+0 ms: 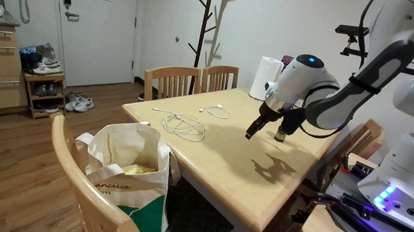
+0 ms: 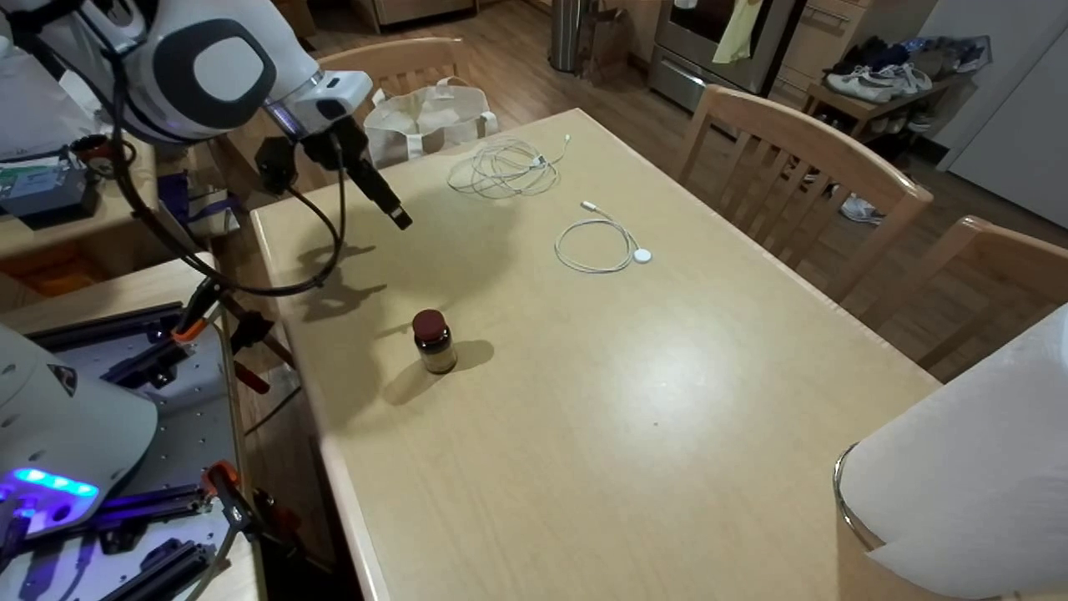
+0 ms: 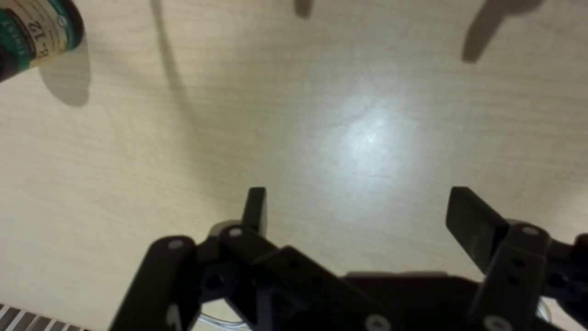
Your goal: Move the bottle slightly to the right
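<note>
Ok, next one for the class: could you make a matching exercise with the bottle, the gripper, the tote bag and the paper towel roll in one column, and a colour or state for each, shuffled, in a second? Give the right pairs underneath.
Things:
1. bottle
2. gripper
3. tote bag
4. paper towel roll

Colours and states:
A. jaws apart, holding nothing
B. white, cylinder-shaped
C. dark, with a reddish top
D. off-white with a green patch

Right pairs: 1-C, 2-A, 3-D, 4-B
</note>
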Motion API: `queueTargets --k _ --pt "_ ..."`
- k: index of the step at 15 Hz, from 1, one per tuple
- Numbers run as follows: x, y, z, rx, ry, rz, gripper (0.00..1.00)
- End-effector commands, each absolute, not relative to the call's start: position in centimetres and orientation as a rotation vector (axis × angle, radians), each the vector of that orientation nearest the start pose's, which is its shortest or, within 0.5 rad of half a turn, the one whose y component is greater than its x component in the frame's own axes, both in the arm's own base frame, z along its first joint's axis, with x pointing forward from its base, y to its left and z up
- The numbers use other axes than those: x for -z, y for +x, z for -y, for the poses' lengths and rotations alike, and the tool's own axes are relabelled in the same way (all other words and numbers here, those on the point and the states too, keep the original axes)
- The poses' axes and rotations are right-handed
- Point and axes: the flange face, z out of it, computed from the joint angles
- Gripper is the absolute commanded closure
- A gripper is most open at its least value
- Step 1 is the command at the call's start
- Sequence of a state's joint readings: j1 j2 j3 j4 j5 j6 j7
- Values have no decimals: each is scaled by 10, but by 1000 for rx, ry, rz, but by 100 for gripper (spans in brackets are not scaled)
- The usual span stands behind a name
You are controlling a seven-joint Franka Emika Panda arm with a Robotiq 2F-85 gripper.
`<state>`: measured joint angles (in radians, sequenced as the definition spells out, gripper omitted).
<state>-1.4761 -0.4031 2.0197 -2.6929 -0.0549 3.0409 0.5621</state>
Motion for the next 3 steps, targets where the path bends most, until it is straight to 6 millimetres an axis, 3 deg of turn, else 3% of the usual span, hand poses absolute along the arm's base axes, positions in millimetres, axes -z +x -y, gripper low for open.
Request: queueTargets --k 1,3 --pt "-197 380 -191 543 -3324 175 0" --pt "-197 380 -191 538 -3325 180 0"
